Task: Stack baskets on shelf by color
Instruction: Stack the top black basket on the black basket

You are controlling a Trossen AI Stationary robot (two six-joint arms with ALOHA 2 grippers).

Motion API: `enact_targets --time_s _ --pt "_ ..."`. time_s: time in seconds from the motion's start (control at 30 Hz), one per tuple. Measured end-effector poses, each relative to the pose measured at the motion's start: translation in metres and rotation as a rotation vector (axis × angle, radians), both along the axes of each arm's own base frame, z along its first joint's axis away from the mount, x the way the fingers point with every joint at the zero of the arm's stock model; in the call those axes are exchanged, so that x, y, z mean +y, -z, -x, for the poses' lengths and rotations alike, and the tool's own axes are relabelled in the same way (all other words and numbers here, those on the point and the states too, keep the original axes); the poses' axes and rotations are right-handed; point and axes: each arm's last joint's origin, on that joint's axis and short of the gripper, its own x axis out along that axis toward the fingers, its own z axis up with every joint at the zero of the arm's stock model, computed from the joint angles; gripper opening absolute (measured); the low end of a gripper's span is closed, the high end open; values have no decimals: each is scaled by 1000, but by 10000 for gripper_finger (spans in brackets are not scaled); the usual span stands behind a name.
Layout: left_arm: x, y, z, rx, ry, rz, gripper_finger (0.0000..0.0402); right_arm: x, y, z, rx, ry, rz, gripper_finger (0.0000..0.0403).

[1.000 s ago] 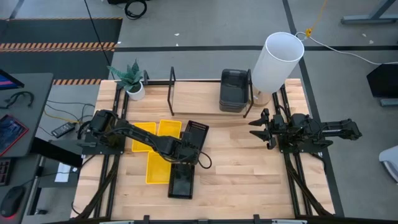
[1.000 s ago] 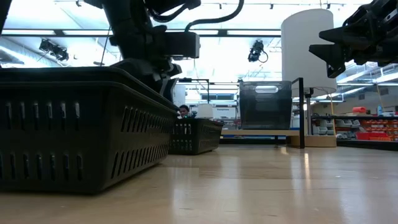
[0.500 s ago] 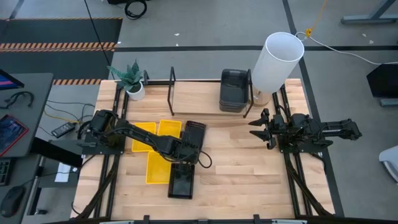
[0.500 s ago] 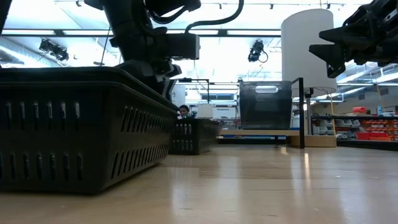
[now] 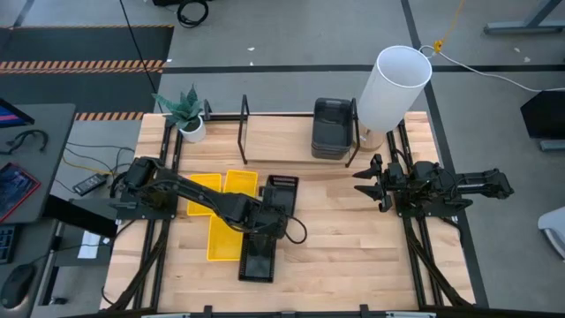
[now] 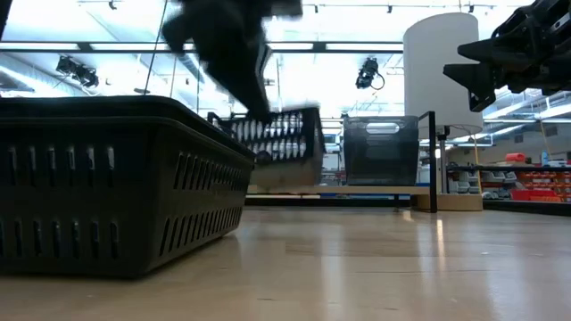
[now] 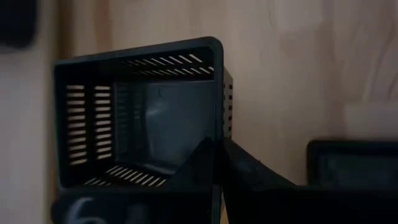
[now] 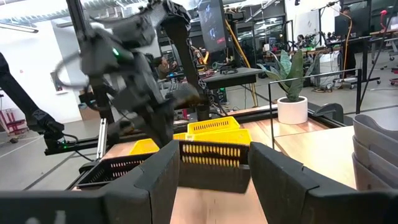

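Observation:
My left gripper (image 5: pixel 270 215) is shut on a small black perforated basket (image 5: pixel 282 190), held above the table's middle; it also shows in the low view (image 6: pixel 278 143) and in the left wrist view (image 7: pixel 137 118). A second black basket (image 5: pixel 259 256) lies on the table nearer the front. Yellow baskets (image 5: pixel 222 212) lie on the table to their left. Dark grey baskets (image 5: pixel 331 128) stand stacked in the shelf (image 5: pixel 274 115) at the far edge. My right gripper (image 5: pixel 364 181) is open and empty, hovering right of centre. My left gripper holds the black basket by one wall (image 7: pixel 217 118), near a corner at the basket's near end. One finger (image 7: pixel 200 158) is inside the basket and one (image 7: pixel 245 168) outside. The fingers come from above, pointing down. The basket hangs tilted, clear of the table.
A tall white cylinder (image 5: pixel 393 87) stands at the shelf's right end and a potted plant (image 5: pixel 187 113) at its left. Bare wood lies between the baskets and my right arm. The room beyond the table shows in the right wrist view.
My left gripper has risen and gone slightly toward the table's right edge with the black basket. The basket stood on the table a second ago; it now hangs tilted, lifted clear.

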Motion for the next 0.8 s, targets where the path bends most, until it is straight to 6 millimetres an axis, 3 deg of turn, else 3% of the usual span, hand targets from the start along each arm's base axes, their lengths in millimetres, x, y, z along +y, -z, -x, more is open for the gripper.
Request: enact_targets --time_s 0.2,0.37,0.67,0.8 --pt "-20 -47 4 -45 -42 20 14 0 0 0 -1 0 0 197" --pt "-45 -70 15 -86 -73 92 14 0 0 0 0 0 0 197" --pt "-92 -78 37 -29 -106 408 14 0 0 0 -1 0 0 197" --pt "-109 -78 48 -22 -108 442 14 0 0 0 0 0 0 197"
